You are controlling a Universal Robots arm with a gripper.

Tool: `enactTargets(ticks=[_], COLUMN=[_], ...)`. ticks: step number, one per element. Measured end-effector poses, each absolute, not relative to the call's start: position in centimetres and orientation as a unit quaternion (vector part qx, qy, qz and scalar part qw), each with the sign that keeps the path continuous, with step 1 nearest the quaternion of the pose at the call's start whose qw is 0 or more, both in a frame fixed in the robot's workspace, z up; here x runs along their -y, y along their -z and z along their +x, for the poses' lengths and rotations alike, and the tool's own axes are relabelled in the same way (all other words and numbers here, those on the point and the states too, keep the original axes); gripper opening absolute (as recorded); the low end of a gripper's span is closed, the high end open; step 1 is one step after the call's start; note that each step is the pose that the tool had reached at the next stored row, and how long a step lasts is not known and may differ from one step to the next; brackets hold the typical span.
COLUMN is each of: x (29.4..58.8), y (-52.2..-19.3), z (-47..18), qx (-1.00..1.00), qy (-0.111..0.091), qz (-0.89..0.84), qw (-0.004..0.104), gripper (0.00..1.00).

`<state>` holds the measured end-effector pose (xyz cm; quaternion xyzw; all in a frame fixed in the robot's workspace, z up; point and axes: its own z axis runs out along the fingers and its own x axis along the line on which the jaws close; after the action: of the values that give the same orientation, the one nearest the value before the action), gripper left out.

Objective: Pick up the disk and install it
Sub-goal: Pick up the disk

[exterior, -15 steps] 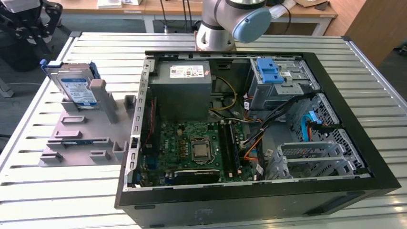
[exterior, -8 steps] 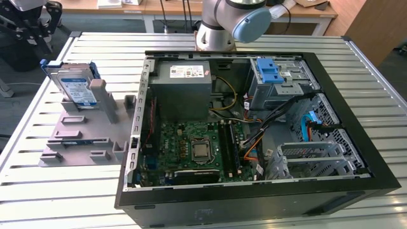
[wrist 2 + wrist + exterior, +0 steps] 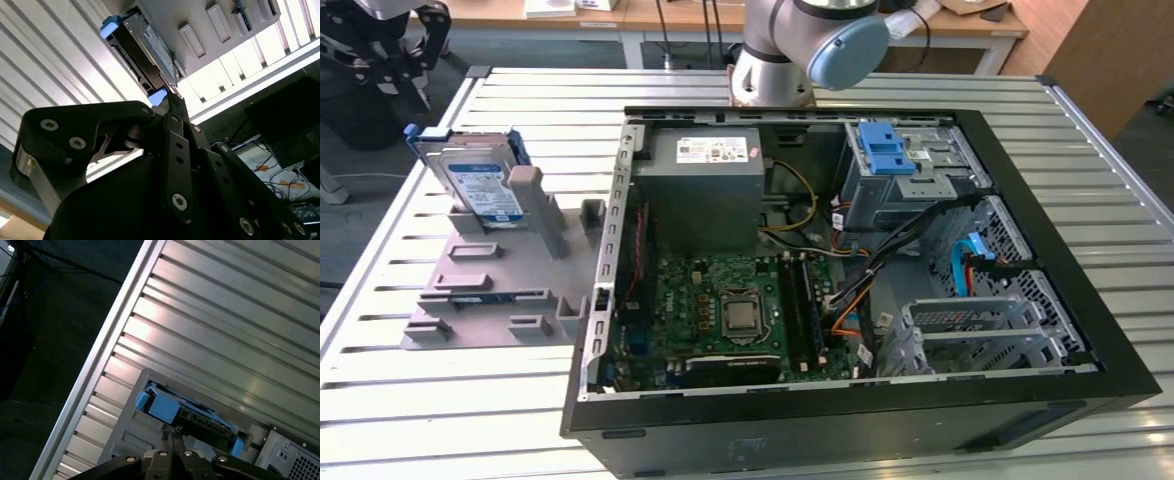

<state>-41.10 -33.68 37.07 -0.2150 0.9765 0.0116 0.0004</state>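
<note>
Points the empty gripper [image 3: 171,433], tips pinched together, at the disk [image 3: 478,186], propped on edge in a grey stand [image 3: 491,296], likely for easy grabbing.

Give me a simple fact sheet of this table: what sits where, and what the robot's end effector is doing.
Disk: upright in a grey holder, to the exterior view's left of the case
Case: open, lying on the table, motherboard showing
Drive cage: inside the case, blue latch on it
End effector: shut, empty, pointing towards the disk in the first wrist view
Progress: disk not yet picked up
</note>
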Motion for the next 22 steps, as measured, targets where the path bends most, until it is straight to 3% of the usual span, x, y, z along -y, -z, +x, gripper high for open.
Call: enactTargets(ticks=[22], x=[33.68], y=[-36.97], z=[-41.10], qx=[-0.927], qy=[-0.012], qz=[-0.374], qw=[-0.002], gripper=[0.11])
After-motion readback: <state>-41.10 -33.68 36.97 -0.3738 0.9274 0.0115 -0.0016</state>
